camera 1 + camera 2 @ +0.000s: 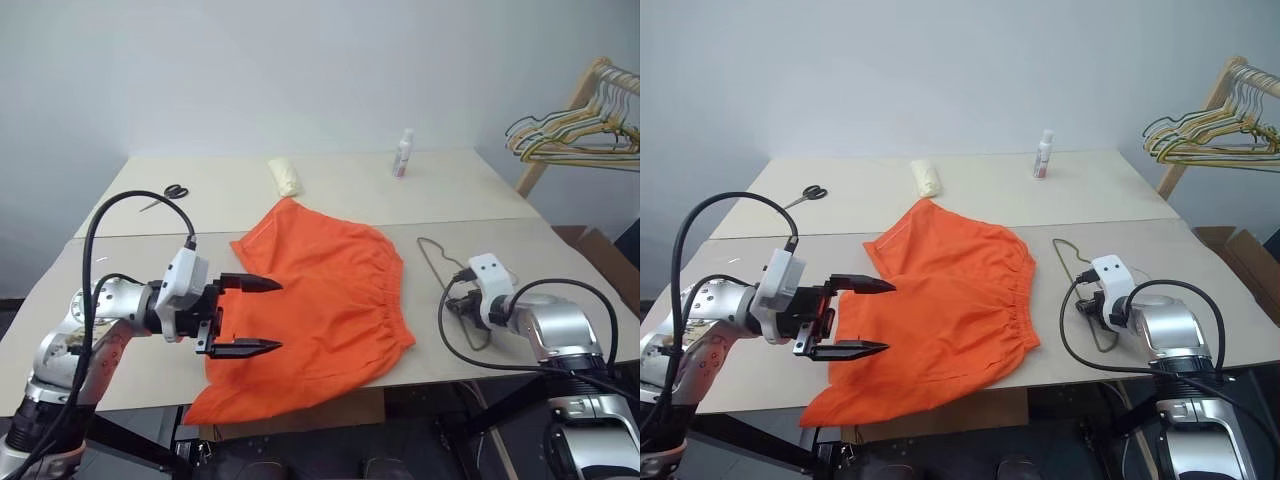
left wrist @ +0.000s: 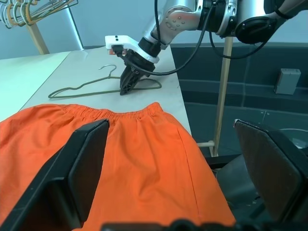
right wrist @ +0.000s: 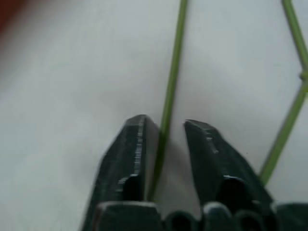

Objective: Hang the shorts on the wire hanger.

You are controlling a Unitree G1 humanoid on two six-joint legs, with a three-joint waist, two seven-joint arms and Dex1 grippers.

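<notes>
1. Shorts (image 1: 320, 300), bright orange, lie spread flat on the table (image 1: 470, 190), toward its near edge; one leg droops over that edge, so its hem is out of sight.
2. Just beside the waistband, on the robot's right, lies the wire hanger (image 1: 436, 262). Most of it shows, hook included; a small part is hidden by the right gripper.
3. Right gripper (image 2: 128, 87) points down onto the hanger. In the right wrist view its fingers (image 3: 130, 154) stand narrow, with one wire running between them and a small gap left beside the other finger. I cannot tell whether the wire is truly pinched.
4. Left gripper (image 1: 250, 316) hangs over the near leg of the shorts, jaws wide apart and holding nothing.
5. Far side of the table: scissors (image 1: 175, 190), a pale folded cloth (image 1: 285, 176), a small bottle (image 1: 403, 153).
6. A bunch of hangers on a wooden rack (image 1: 575, 135) is cut off by the frame edge.
</notes>
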